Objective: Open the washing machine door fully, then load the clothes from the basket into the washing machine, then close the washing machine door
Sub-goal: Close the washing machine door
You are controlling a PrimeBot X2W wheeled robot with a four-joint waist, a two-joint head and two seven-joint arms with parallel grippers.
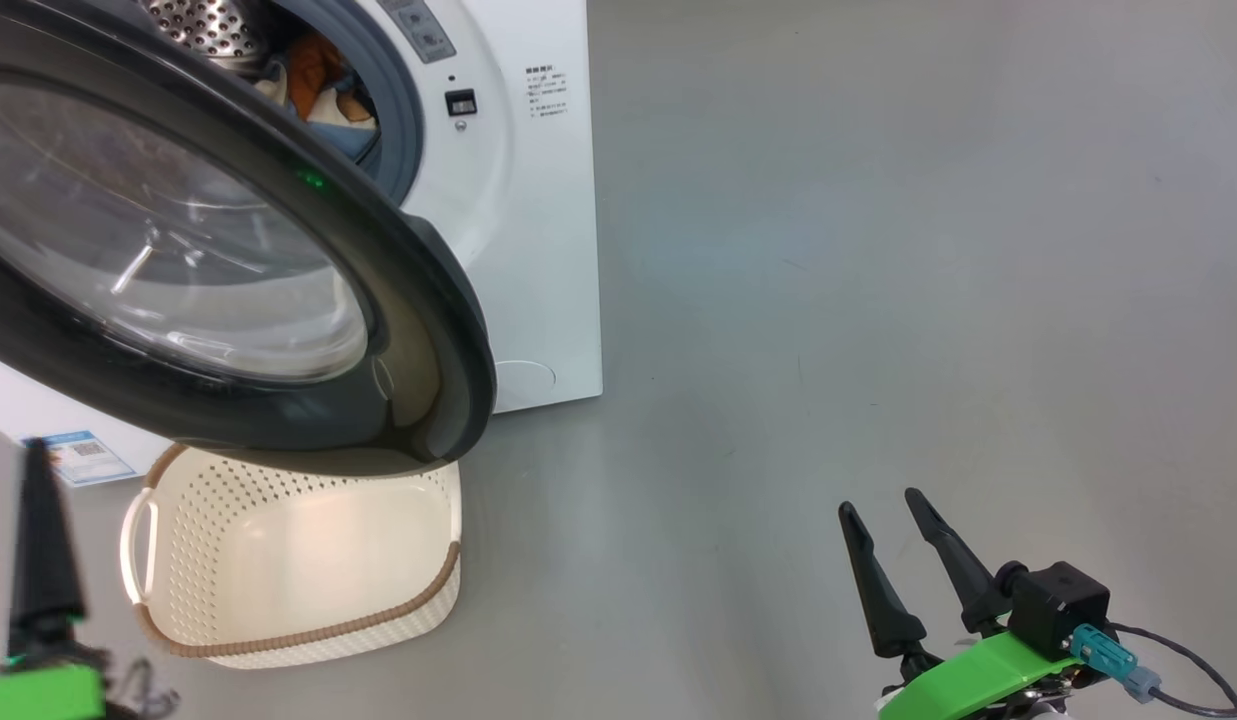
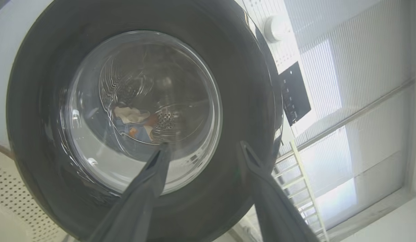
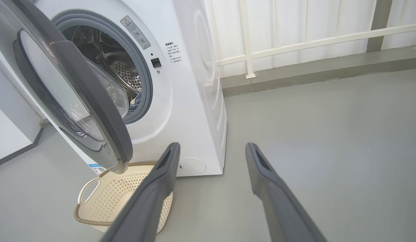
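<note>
The white washing machine stands at the upper left, and its round black door hangs partly open, swung out over the basket. Blue, orange and cream clothes lie inside the steel drum. The cream basket sits on the floor below the door, its bare bottom showing. My left gripper is open and points at the door's glass from the outside, close to it; one of its fingers shows beside the basket. Low on the right, away from the machine, my right gripper is open and holds nothing.
Grey floor stretches to the right of the machine. A white railing and a raised grey kerb run along the back wall. A blue sticker sits low on the machine's front. A cable trails from my right wrist.
</note>
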